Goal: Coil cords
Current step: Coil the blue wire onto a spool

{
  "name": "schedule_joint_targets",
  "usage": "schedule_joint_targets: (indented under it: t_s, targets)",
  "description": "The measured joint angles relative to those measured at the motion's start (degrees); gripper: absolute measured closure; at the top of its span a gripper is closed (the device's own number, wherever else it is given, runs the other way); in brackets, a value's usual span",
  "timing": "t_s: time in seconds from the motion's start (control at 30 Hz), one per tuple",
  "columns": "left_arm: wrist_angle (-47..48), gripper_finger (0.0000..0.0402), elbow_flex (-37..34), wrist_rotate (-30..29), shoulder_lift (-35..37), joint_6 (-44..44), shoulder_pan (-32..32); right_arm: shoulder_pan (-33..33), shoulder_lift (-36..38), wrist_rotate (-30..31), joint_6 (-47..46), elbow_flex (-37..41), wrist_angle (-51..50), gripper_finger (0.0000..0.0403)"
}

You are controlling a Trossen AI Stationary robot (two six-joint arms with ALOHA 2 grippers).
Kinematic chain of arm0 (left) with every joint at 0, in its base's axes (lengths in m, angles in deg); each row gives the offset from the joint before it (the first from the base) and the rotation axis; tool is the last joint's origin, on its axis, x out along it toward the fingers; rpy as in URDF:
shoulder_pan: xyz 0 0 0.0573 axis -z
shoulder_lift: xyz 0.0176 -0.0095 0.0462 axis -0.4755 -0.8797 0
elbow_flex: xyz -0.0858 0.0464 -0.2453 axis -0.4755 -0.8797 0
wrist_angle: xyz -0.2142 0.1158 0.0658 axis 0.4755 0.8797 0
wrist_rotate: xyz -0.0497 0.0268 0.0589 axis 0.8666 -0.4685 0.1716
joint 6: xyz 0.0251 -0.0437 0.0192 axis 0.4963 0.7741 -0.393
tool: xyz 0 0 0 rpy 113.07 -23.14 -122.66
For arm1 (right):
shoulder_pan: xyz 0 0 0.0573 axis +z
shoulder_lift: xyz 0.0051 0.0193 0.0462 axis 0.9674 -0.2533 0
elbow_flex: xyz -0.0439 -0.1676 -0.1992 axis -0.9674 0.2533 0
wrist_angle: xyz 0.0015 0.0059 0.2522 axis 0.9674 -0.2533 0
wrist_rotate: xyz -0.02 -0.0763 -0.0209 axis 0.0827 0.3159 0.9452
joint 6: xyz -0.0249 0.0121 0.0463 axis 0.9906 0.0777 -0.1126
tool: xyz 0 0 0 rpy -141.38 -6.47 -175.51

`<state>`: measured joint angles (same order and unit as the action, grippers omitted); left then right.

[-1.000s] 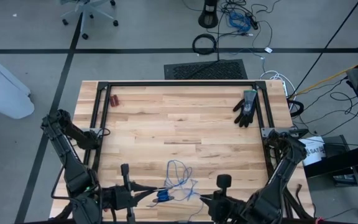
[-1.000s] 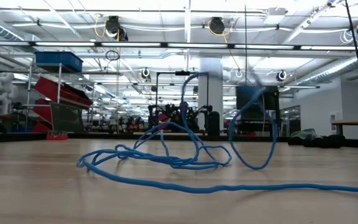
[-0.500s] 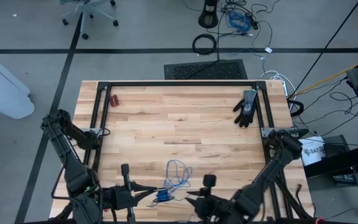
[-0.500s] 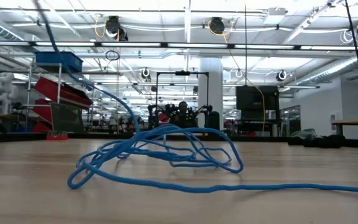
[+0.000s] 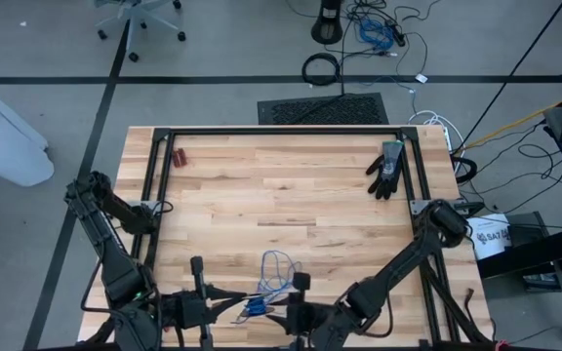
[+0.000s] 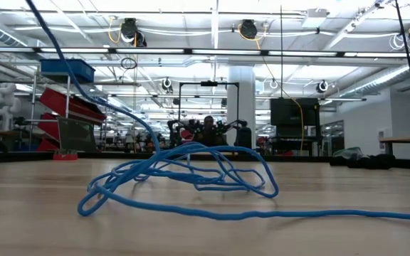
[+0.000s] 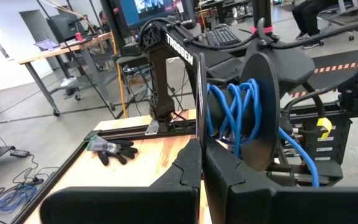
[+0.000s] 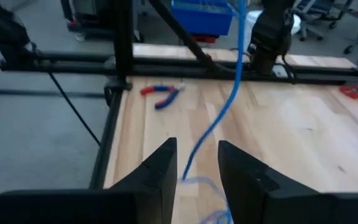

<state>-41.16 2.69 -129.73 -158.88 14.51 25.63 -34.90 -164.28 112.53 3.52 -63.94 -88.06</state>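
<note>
The blue cord lies in a loose tangle [image 5: 279,273] [image 6: 184,174] on the wooden table near its front edge. One strand [image 6: 55,43] rises from the tangle to a black spool [image 7: 253,118] that has several blue turns wound on it. My left gripper [image 5: 245,308] [image 7: 202,171] is at the near edge, shut on the spool. My right gripper [image 5: 283,314] [image 8: 197,168] is close beside it to the right and is open. The cord [image 8: 213,124] runs down between its fingers to the table. I cannot tell whether it touches them. My left gripper pinches the thin near flange of the spool [image 7: 200,134] between its two fingers, at the flange's lower rim. The fingers reach out about level. The spool stands clear of the table with its wound cord beside the fingers.
A black glove [image 5: 386,168] lies at the far right of the table. A small red thing lies at the far left. A black frame rail [image 5: 281,132] runs round the table's far and side edges. Bare wood lies between these and the tangle.
My right gripper has moved along the near edge toward the table's left and downward, ending close to my left gripper. The cord loops that stood raised above the table have dropped onto the tangle. One strand now runs up from the tangle toward the spool.
</note>
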Motion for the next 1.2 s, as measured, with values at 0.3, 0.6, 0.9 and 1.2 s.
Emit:
schedule_joint_targets:
  t_s: [0.3, 0.6, 0.9, 1.2]
  targets:
    - [-0.02, 0.0395, 0.00, 0.00, 0.00, -0.01, 0.00, -1.05, -2.00, -2.24, 3.29, 1.80, 8.40, 0.0307]
    - [-0.07, 0.0395, 0.00, 0.00, 0.01, 0.02, 0.00, -1.38, -2.48, -0.30, 5.00, 1.79, 10.66, 0.0396]
    - [0.41, 0.0395, 0.00, -0.02, 0.01, 0.00, 0.50, 0.11, 3.90, 1.14, -3.01, 1.74, -5.56, 0.0402]
    - [1.64, 0.0395, 0.02, -1.46, 0.01, 0.33, 0.87, 5.35, 11.29, 0.96, -6.54, 1.68, -14.29, 0.0402]
